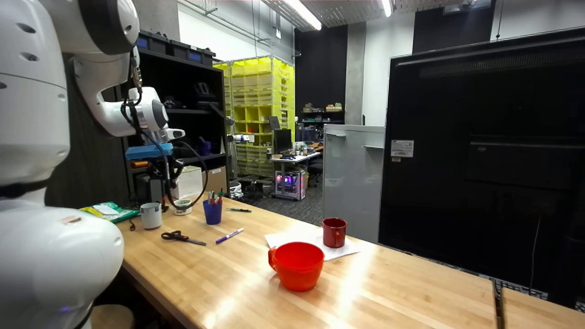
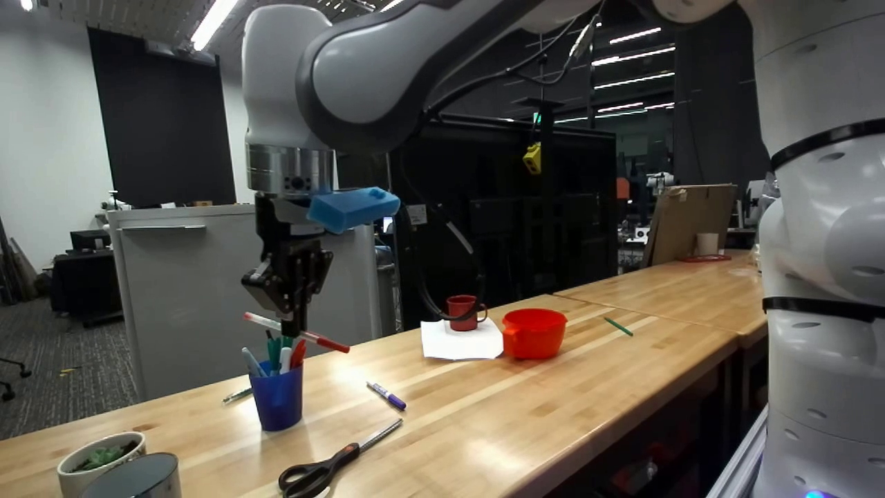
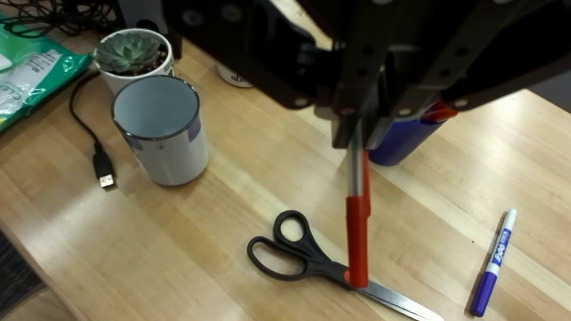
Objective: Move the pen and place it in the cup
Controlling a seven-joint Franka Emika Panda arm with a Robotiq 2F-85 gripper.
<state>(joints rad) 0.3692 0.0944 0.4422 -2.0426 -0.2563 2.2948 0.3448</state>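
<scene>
My gripper (image 3: 354, 139) is shut on a slim pen (image 3: 357, 243) with a clear barrel and red cap; the cap end sticks out below the fingertips in the wrist view. In an exterior view the pen (image 2: 325, 342) lies nearly level, slightly tilted, across the fingertips and off the table. A blue cup (image 2: 278, 401) stands upright with several pens in it. From there the gripper (image 2: 294, 328) appears just over the cup's pens, while an exterior view puts the blue cup (image 1: 212, 213) off to the arm's side. In the wrist view the fingers partly hide the cup (image 3: 395, 145).
Scissors (image 3: 312, 263) and a purple marker (image 3: 493, 263) lie near the blue cup. A grey mug (image 3: 174, 151) and a potted succulent (image 3: 129, 53) stand close by. Farther along are a red bowl (image 1: 299, 269), a dark red mug (image 1: 334, 234) on paper and a green pen (image 2: 617, 326).
</scene>
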